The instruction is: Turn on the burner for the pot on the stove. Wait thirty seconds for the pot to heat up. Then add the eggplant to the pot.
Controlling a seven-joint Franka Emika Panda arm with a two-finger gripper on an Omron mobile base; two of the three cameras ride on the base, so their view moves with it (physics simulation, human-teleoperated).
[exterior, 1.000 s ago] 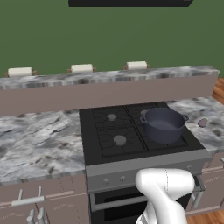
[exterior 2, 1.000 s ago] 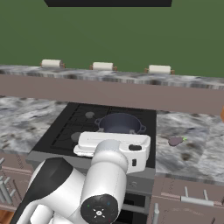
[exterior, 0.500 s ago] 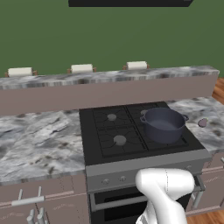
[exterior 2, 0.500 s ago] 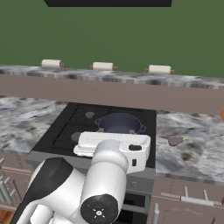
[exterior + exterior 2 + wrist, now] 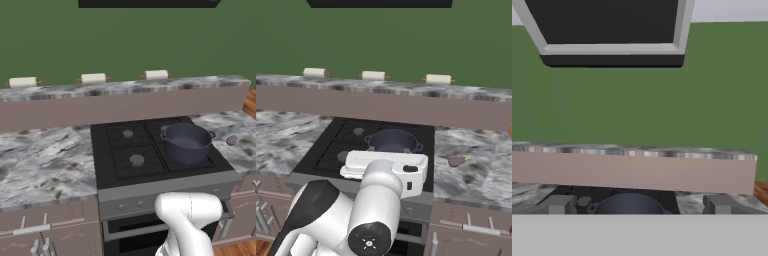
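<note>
The black stove [image 5: 116, 172] sits in the marble counter, with small knobs [image 5: 120, 206] on its grey front panel. The dark blue-grey pot [image 5: 186, 142] stands on the right front burner and looks empty. The dull purple eggplant [image 5: 231, 140] lies on the counter to the pot's right, apart from it [image 5: 456, 161]. My hand [image 5: 387, 166] hovers in front of the stove, higher than the pot [image 5: 394, 141]. In the hand view my gripper [image 5: 638, 205] is open, its fingertips [image 5: 559, 204] far apart with the pot [image 5: 629, 202] beyond them, and nothing held.
A raised ledge [image 5: 125, 102] runs behind the stove with three white rolls [image 5: 93, 78] showing behind it. A dark hood [image 5: 609, 30] hangs above. Marble counter [image 5: 45, 165] spreads left, drawers with handles [image 5: 31, 230] below it.
</note>
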